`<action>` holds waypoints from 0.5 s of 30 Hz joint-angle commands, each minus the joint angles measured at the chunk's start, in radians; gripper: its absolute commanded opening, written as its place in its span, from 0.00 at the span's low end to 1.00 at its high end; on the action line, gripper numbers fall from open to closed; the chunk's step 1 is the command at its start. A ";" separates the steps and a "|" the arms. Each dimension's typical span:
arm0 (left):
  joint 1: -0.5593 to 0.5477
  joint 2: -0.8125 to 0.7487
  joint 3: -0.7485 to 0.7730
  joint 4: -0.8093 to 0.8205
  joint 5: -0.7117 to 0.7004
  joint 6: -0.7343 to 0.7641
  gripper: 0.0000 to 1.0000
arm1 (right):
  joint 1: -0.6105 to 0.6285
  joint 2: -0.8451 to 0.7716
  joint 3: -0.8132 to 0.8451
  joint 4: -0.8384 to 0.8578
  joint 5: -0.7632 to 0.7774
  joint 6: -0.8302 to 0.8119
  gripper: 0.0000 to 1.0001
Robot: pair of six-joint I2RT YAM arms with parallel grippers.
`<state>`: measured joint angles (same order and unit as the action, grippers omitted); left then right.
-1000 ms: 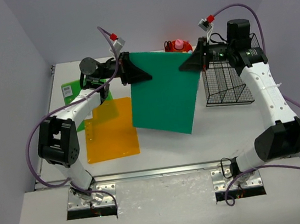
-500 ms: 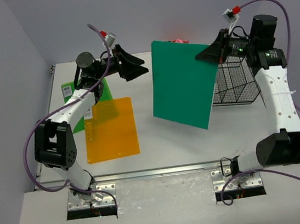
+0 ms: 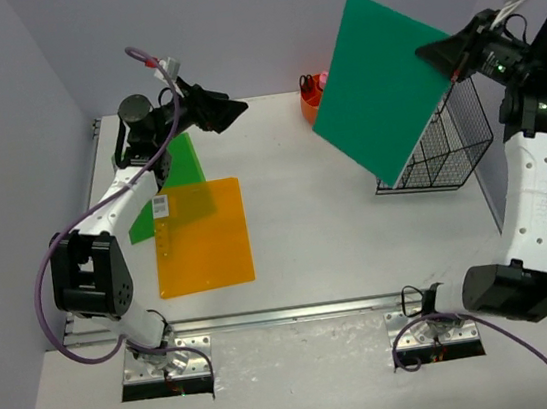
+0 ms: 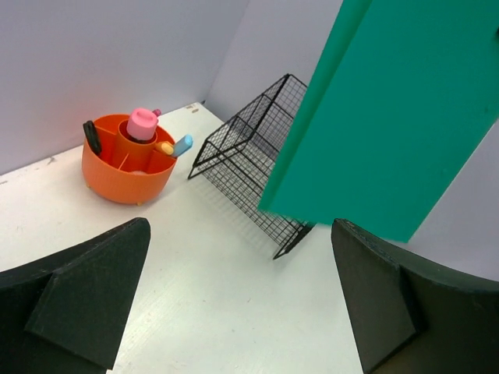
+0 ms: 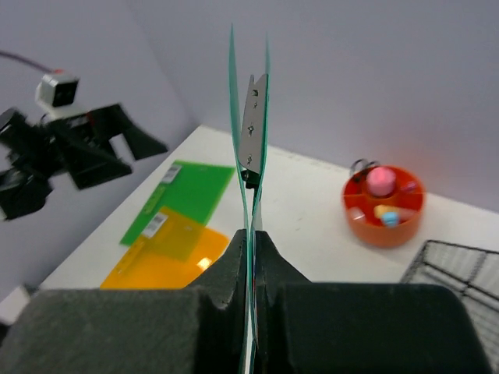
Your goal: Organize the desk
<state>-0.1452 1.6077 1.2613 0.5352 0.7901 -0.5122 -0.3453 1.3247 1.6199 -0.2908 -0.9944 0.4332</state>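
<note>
A dark green folder [image 3: 388, 78] hangs tilted in the air at the back right, above the black wire basket [image 3: 447, 146]. My right gripper [image 3: 450, 52] is shut on its upper right edge; in the right wrist view the fingers [image 5: 226, 273] pinch the thin folder [image 5: 249, 140] edge-on. My left gripper [image 3: 231, 111] is open and holds nothing, raised over the back left of the white desk [image 3: 307, 230]. From the left wrist view the wide-apart fingers [image 4: 78, 296] frame bare desk, with the folder [image 4: 405, 101] well beyond them.
An orange folder [image 3: 202, 239] lies flat at the front left, overlapping a light green folder [image 3: 173, 167] behind it. An orange caddy [image 3: 309, 107] with pens stands at the back, just left of the basket. Lavender walls close in the desk.
</note>
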 commanded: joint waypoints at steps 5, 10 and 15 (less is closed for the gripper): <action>-0.012 -0.028 -0.002 -0.010 -0.113 0.045 1.00 | -0.163 0.009 0.168 0.157 0.353 -0.072 0.00; -0.046 -0.039 -0.005 -0.030 -0.178 0.153 1.00 | -0.205 0.046 0.212 0.177 0.486 -0.177 0.00; -0.062 -0.036 -0.017 -0.015 -0.194 0.170 1.00 | -0.222 0.061 0.186 0.215 0.586 -0.256 0.00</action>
<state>-0.1904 1.6077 1.2503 0.4882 0.6291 -0.3903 -0.5565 1.3775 1.7948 -0.1825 -0.5457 0.2717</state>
